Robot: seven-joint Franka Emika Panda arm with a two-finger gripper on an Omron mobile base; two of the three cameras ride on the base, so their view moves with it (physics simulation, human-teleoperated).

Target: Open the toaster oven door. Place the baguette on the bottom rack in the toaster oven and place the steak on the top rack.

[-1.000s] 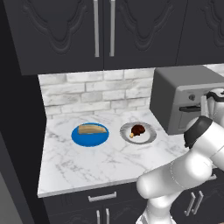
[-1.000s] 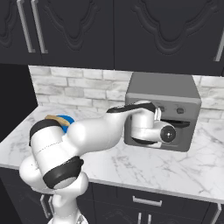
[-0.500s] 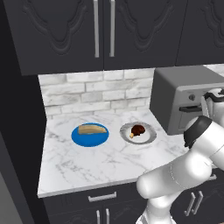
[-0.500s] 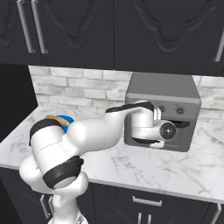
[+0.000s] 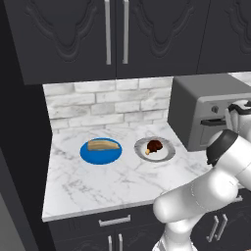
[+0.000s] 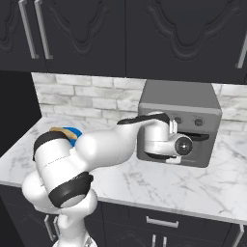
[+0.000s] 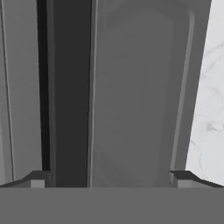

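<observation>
Toaster oven (image 5: 206, 112) sits partway along the marble worktop (image 5: 112, 181), against the brick backsplash (image 5: 105, 103), under dark upper cabinets (image 5: 112, 34). Toaster oven door (image 7: 140, 96) looks shut; from the hand view it is rolled sideways, with the dark bar handle (image 7: 70, 92) running top to bottom left of centre and the glass window to its right.

Pincer (image 7: 109, 180) is up close to the door front, jaws spread wide with nothing between them. One fingertip (image 7: 38, 179) lines up near the handle, the other at the window's far edge; contact with the door hard to judge, probably just short of it. In the right base view the hand (image 6: 176, 144) covers the oven's front.

Baguette (image 5: 102, 145) lies on a blue plate (image 5: 100, 156) left of centre. Steak (image 5: 154, 146) rests on a grey plate (image 5: 166, 153) just right of it, between the blue plate and oven. Both plates apart from each other.
</observation>
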